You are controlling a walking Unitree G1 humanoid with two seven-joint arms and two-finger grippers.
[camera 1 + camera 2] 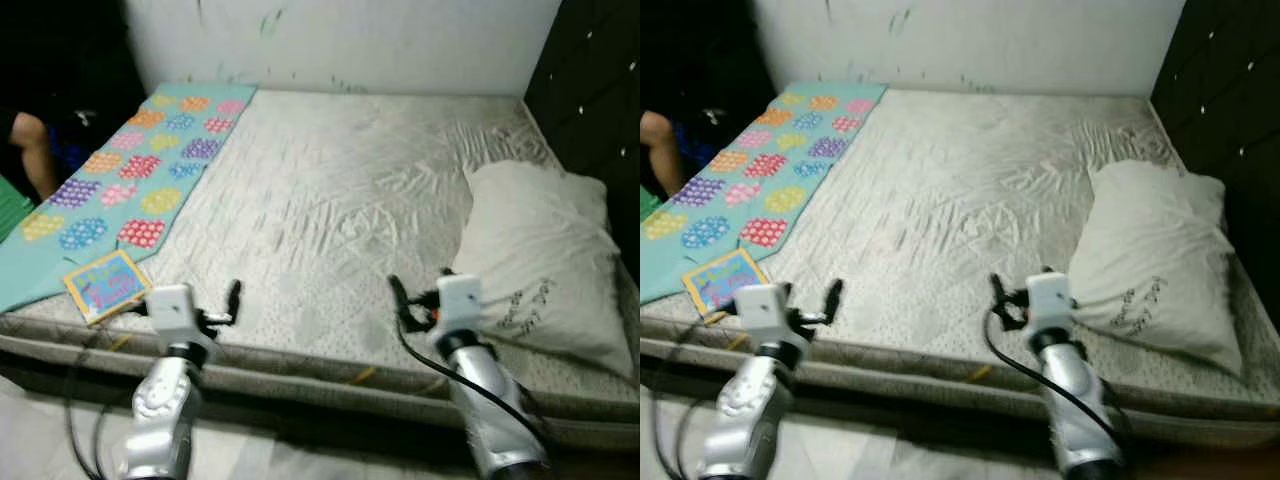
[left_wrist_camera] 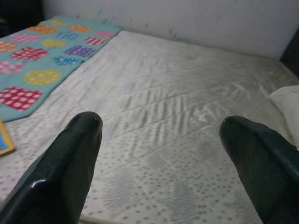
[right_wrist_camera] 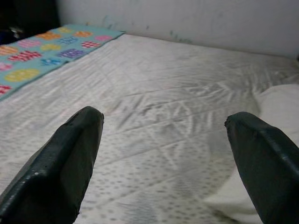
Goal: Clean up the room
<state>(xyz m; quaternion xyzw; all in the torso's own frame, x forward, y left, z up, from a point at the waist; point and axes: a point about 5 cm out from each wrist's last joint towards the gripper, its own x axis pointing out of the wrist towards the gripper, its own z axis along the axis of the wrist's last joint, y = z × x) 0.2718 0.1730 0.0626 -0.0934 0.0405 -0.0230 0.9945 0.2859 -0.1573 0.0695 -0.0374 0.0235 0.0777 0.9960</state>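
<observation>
Fingers apart on left gripper (image 2: 161, 140) and right gripper (image 3: 163, 135), over mattress (image 1: 330, 200) near edge; pillow (image 1: 540, 265) cut off rightward.

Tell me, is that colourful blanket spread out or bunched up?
Spread out: the blanket lies flat along the bed's left side, its dotted patches showing.

white wall (image 1: 400, 40), dark headboard (image 1: 590, 90); person's leg (image 1: 30, 150)

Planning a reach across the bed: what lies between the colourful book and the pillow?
In the left eye view, the book and pillow are separated by bare, wrinkled mattress, with both end effectors, left and right, hovering at its near edge.
</observation>
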